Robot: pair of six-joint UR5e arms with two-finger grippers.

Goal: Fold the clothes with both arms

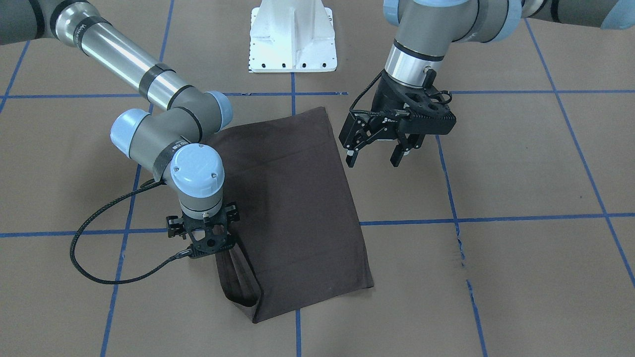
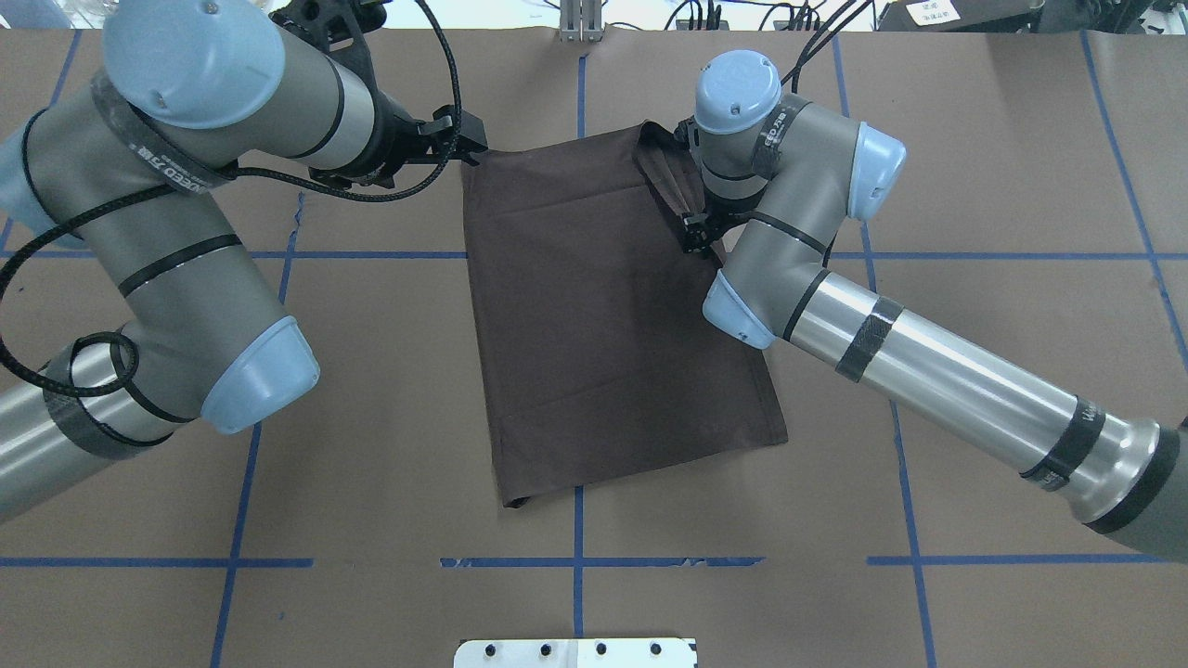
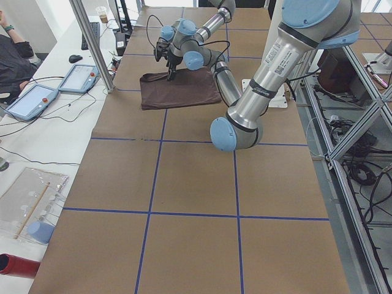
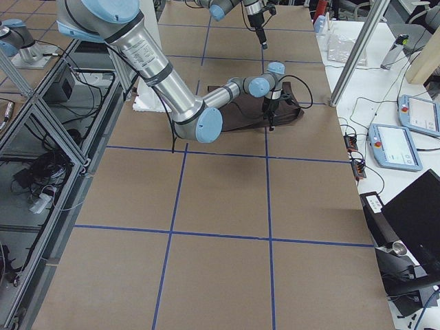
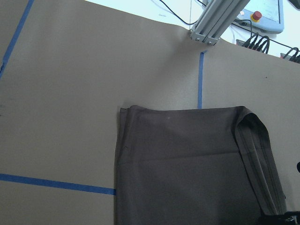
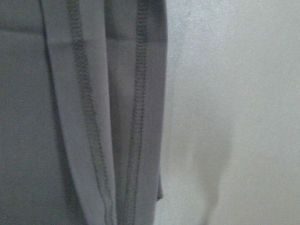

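The dark brown T-shirt [image 1: 297, 208] lies folded into a rectangle on the brown table; it also shows in the overhead view [image 2: 603, 315] and the left wrist view [image 5: 187, 164]. My right gripper [image 1: 214, 252] points straight down at the shirt's side edge, where a stitched hem strip [image 2: 670, 181] rises to it. Its fingers are hidden under the wrist, and it is open at that strip. The right wrist view shows the hem [image 6: 89, 117] close up. My left gripper [image 1: 375, 156] is open and empty, hovering just off the shirt's opposite edge.
The white pedestal base [image 1: 292, 39] stands at the table's robot side. Blue tape lines [image 1: 496, 218] grid the brown paper. A metal post [image 5: 218, 21] stands at the far table edge. Tablets [image 3: 30, 101] lie on the side bench beyond.
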